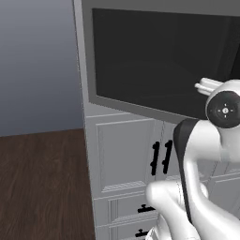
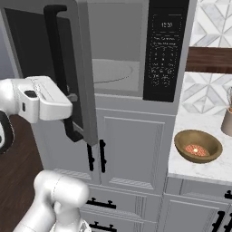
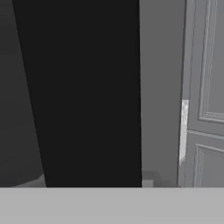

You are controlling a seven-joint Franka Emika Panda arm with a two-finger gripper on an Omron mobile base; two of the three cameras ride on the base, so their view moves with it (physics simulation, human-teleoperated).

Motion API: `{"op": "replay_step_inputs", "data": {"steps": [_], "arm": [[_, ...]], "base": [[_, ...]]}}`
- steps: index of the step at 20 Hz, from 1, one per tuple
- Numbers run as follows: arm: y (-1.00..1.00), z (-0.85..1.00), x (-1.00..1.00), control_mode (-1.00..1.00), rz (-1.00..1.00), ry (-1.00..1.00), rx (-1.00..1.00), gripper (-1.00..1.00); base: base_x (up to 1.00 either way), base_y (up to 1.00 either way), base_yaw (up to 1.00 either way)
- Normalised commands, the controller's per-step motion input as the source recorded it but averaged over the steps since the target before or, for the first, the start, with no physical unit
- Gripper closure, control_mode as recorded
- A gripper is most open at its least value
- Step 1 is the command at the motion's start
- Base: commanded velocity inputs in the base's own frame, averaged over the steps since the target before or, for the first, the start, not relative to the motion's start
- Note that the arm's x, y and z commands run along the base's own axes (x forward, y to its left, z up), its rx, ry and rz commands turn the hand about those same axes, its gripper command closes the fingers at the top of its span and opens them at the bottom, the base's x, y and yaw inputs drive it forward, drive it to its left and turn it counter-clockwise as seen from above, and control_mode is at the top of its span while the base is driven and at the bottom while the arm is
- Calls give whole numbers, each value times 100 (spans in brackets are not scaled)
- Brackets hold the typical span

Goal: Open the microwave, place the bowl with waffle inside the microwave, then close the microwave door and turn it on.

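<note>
End effector [image 2: 72,97] sat at 9 o'clock in the right base view, against the long black bar handle [image 2: 58,68] of the microwave door [image 2: 79,68]. Its fingers were hidden behind the handle; jaw state could not be told, nor whether it gripped the bar. Handle's long axis ran vertical. Door stood swung out, partly open, with the grey cavity of the microwave [image 2: 115,68] showing at 12 o'clock. Bowl [image 2: 198,146] with waffle rested on the white desk [image 2: 199,170] at 3 o'clock, well apart from the end effector, to its right and lower. Judged: door needs swinging wider before the bowl is fetched.
</note>
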Motion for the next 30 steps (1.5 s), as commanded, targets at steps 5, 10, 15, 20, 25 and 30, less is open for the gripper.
{"op": "replay_step_inputs", "data": {"steps": [5,10,15,20,25,30], "arm": [[0,0,-28,-100,0,-5,0,-100],[13,3,-55,-100,0,-7,0,-100],[45,6,-3,-100,-7,0,0,-100],[49,2,0,-100,-18,0,0,-100],[6,21,-29,-100,-10,0,0,-100],[-31,26,-61,-100,1,0,0,-100]], "base": [[0,0,0],[0,0,0],[0,0,0],[0,0,0],[0,0,0],[0,0,0]]}}
